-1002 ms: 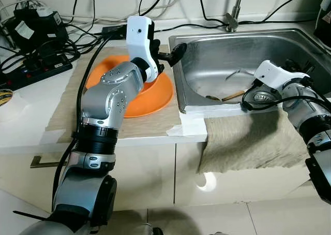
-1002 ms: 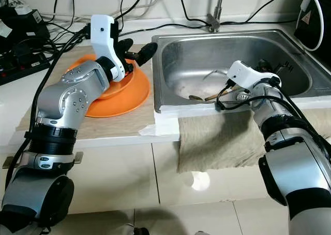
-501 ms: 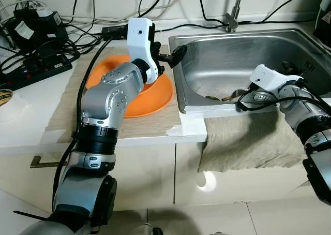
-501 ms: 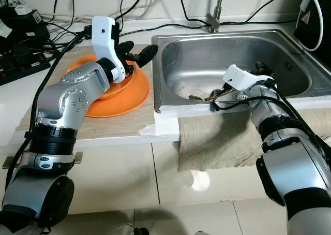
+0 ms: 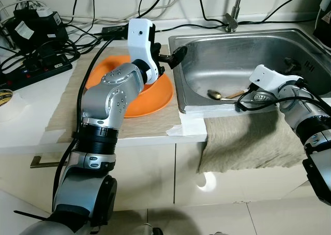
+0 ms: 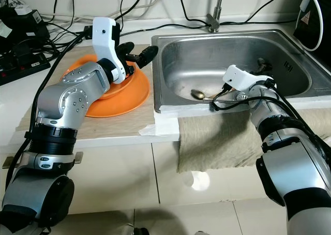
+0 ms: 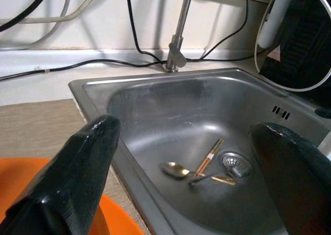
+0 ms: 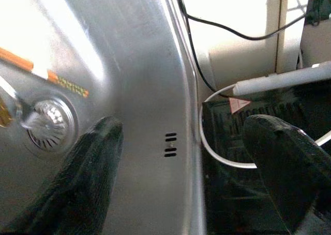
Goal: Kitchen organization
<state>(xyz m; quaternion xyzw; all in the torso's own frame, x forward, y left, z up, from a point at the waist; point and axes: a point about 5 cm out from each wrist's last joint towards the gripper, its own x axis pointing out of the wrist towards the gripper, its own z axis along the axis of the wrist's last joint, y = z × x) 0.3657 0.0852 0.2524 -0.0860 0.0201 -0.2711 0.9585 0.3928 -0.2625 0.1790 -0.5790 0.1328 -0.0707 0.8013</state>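
A gold spoon [image 5: 213,94] and a wooden chopstick [image 5: 236,94] lie on the floor of the steel sink [image 5: 207,43], beside the drain [image 7: 235,164]. An orange plate [image 5: 158,95] with an orange bowl in it sits on the beige mat to the sink's left. My left gripper [image 5: 167,57] hovers open over the plate's right edge, pointing at the sink, with nothing between its fingers [image 7: 77,173]. Low in the sink's right half my right gripper [image 8: 181,152] is open and empty, just past the drain and facing the sink's right wall.
A faucet [image 5: 232,17] stands behind the sink. A grey towel [image 5: 243,139] hangs over the counter's front edge below my right arm. A power strip and tangled cables [image 5: 36,54] fill the back left. A black appliance [image 7: 305,43] stands right of the sink.
My right wrist has drawn slightly left and toward the sink's front. The spoon now shows fully and has shifted a little. The left gripper has barely moved.
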